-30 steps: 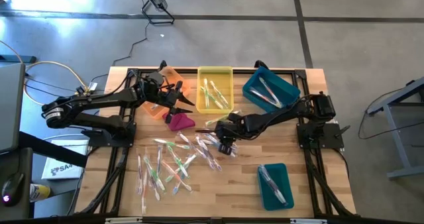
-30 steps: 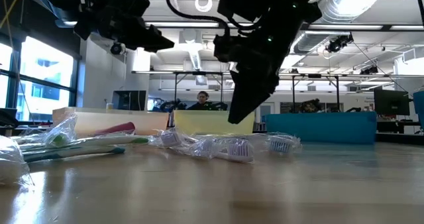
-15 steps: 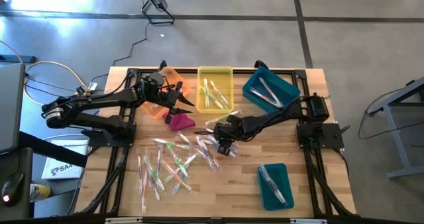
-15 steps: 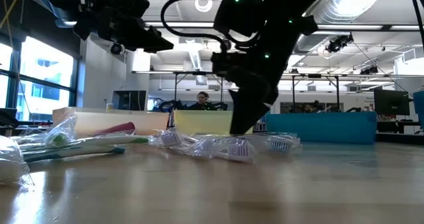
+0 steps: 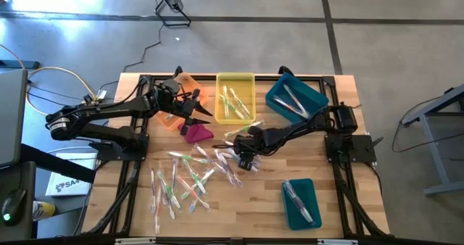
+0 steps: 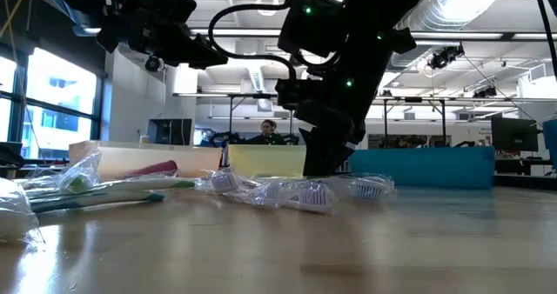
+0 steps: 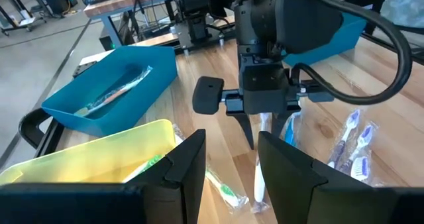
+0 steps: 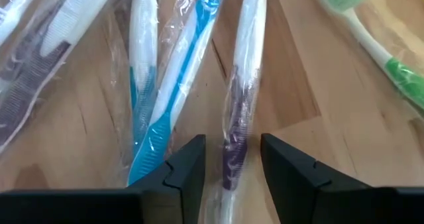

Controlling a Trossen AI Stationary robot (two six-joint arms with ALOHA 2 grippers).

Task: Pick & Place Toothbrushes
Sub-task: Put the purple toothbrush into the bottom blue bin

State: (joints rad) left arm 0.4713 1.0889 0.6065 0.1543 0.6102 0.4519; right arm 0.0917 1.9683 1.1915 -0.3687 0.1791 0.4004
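Many wrapped toothbrushes (image 5: 190, 178) lie loose on the wooden table, and more lie in the bins. My right gripper (image 5: 245, 158) is open and points down, low over the far right end of the pile. In the right wrist view its fingers (image 8: 185, 177) stand on either side of a white and purple toothbrush (image 8: 237, 118) in clear wrap, which lies flat on the wood. Two blue and white toothbrushes (image 8: 179, 98) lie beside it. My left gripper (image 5: 197, 109) is open and waits in the air by the orange bin (image 5: 192, 82).
A yellow bin (image 5: 235, 78) and a teal bin (image 5: 279, 93) stand along the far edge. A second teal bin (image 5: 287, 201) stands near the right front. A magenta cloth lump (image 5: 197, 133) lies near my left gripper. A green toothbrush (image 8: 371, 45) lies close by.
My right gripper has come down toward the toothbrushes, staying open. The toothbrushes have not moved.
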